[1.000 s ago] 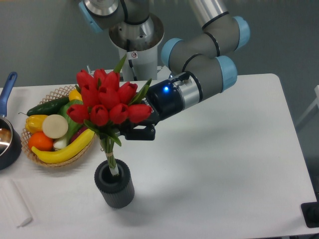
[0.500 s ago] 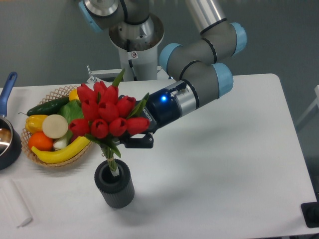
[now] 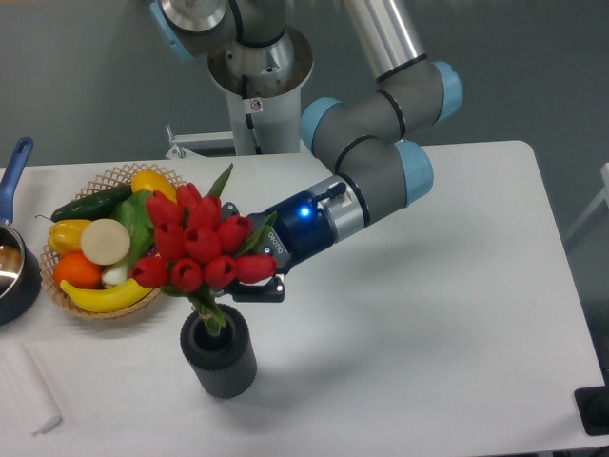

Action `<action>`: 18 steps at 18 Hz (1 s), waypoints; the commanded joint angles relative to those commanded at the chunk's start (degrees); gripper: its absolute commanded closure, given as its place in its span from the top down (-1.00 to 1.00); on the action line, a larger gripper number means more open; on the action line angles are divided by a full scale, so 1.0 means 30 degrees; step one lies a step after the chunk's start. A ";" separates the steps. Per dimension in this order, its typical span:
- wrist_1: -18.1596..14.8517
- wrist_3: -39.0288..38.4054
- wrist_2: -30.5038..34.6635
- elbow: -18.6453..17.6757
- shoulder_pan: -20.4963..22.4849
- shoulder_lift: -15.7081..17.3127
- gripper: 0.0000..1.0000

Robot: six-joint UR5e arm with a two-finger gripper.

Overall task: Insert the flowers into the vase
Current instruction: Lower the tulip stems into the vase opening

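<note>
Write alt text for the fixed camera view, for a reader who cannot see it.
A robot arm's gripper holds a bunch of red tulips with its stems inside the mouth of a dark ribbed vase on a white table. A wicker basket of fruit and vegetables sits to the left in the picture.

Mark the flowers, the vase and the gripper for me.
flowers (image 3: 203, 246): fixed camera, on the red buds.
vase (image 3: 225, 369): fixed camera, on its ribbed side.
gripper (image 3: 255, 286): fixed camera, at the fingers by the bunch.
</note>
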 joint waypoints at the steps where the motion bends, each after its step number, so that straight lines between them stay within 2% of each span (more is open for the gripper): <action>1: 0.0000 0.0175 0.0000 0.0000 -0.0088 -0.0177 -0.43; 5: 0.0000 0.0353 0.0379 0.0030 -0.0147 -0.0764 -0.43; 18: 0.0000 0.0382 0.0615 -0.0498 -0.0030 -0.1087 -0.43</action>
